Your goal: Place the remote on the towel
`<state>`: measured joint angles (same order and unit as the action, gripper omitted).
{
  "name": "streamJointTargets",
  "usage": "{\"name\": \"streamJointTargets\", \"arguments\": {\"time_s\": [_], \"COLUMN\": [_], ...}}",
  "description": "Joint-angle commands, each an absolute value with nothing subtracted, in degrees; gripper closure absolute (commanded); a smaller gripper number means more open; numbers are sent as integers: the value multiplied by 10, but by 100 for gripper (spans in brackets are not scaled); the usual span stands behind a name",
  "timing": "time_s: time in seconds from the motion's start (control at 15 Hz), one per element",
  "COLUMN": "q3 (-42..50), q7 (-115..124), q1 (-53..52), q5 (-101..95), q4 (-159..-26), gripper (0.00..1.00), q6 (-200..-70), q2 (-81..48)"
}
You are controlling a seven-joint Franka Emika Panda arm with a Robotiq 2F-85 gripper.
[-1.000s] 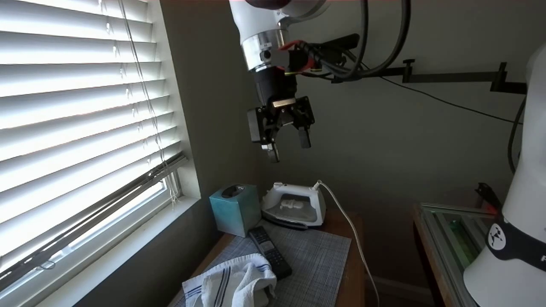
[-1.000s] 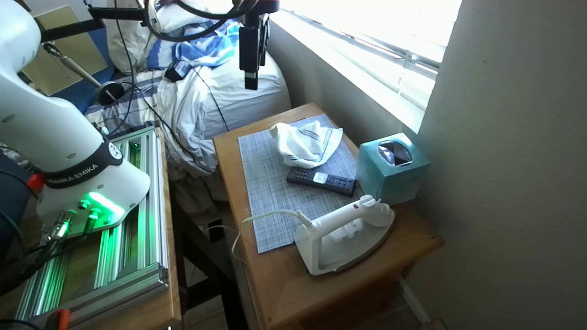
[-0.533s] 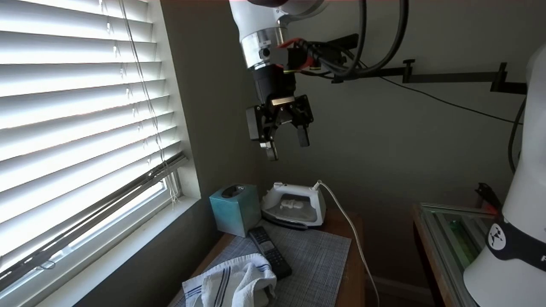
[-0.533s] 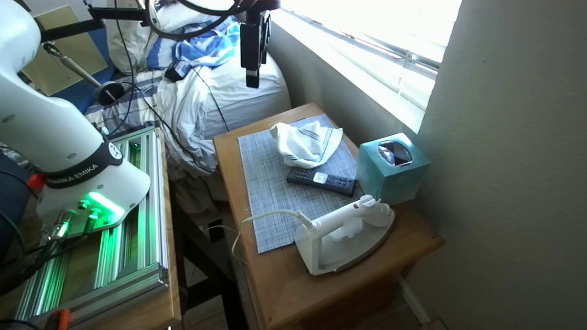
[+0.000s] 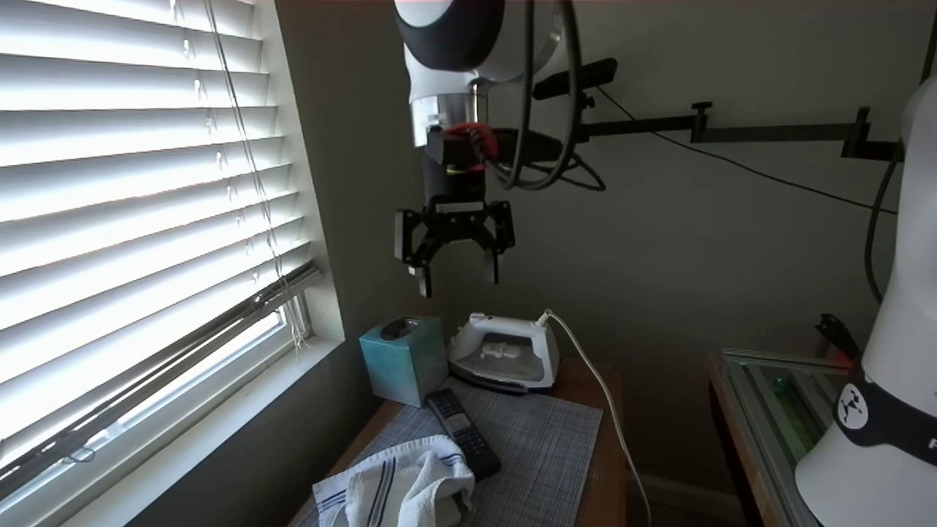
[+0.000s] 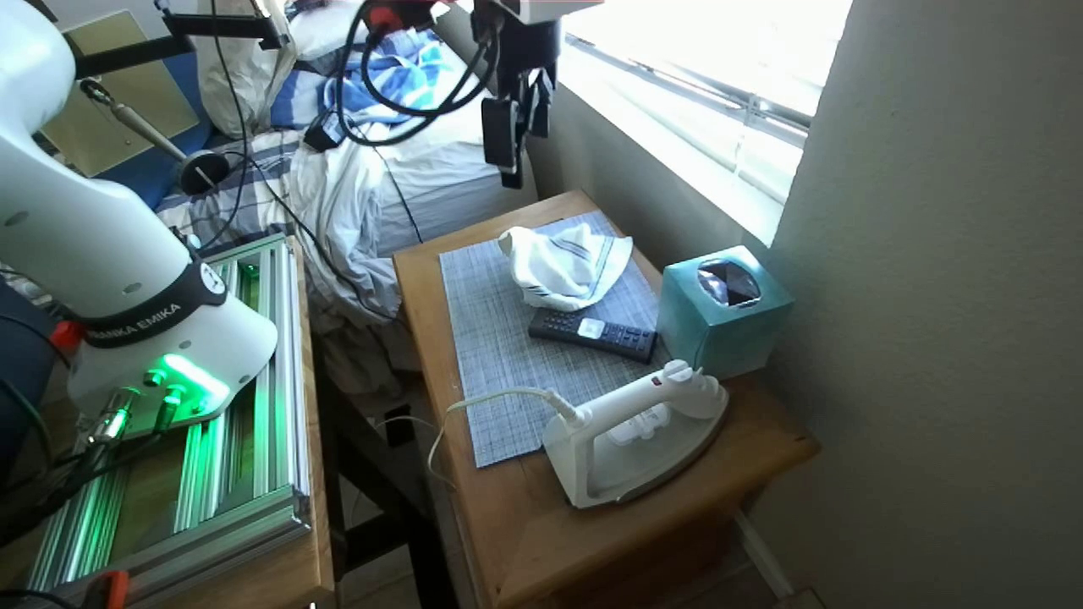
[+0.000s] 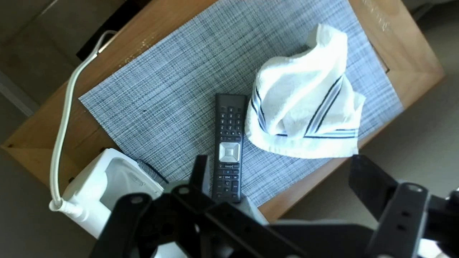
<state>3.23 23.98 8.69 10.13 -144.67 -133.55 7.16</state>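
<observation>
You are at the reaching step, with the remote [image 7: 228,147] not yet picked up. Your gripper [image 5: 460,285] hangs well above the table [image 6: 541,541], its jaws spread wide and nothing between them. Take the wrist view as your clock: the remote lies flat on the placemat [image 7: 172,89], running from 12 down to 6, and the towel [image 7: 308,107] sits rumpled at 2 o'clock from it, so close that you can't tell whether the two touch. The iron [image 7: 95,195] stands toward 8. In an exterior view the tissue box [image 6: 719,321] is at 3 o'clock, just beside the remote's end. Your next move, by my judgement, is a descent onto the remote; the jaws line up 9 to 3, across its narrow width, so little turning should be needed, though you may have to shift toward 9 to centre it. Aim for its middle, away from the tissue box and without pinching the towel. Then close, lift, head toward 2 and set it on the towel's flatter part.
</observation>
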Motion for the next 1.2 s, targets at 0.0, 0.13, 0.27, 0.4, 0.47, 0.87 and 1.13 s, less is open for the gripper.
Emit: {"name": "streamJointTargets", "arguments": {"time_s": [0.0,0.13,0.27,0.4,0.47,0.87,1.13], "q3": [42,47,48,47,48,15,33], "q7": [308,350,369,384,394,229,250], "q1": [84,81,73,66,62,79,55], "q5": [136,148,170,188,190,221,208], "q4": [-1457,-1459,-1454,-1452,-1453,-1422,-1426], "gripper": [0,0,0,0,0,0,0], "q6": [-1434,-1469,-1489,-1504,-1514,-1467,-1477], "q2": [2,-35,-78,-115,-131,-160,-163]}}
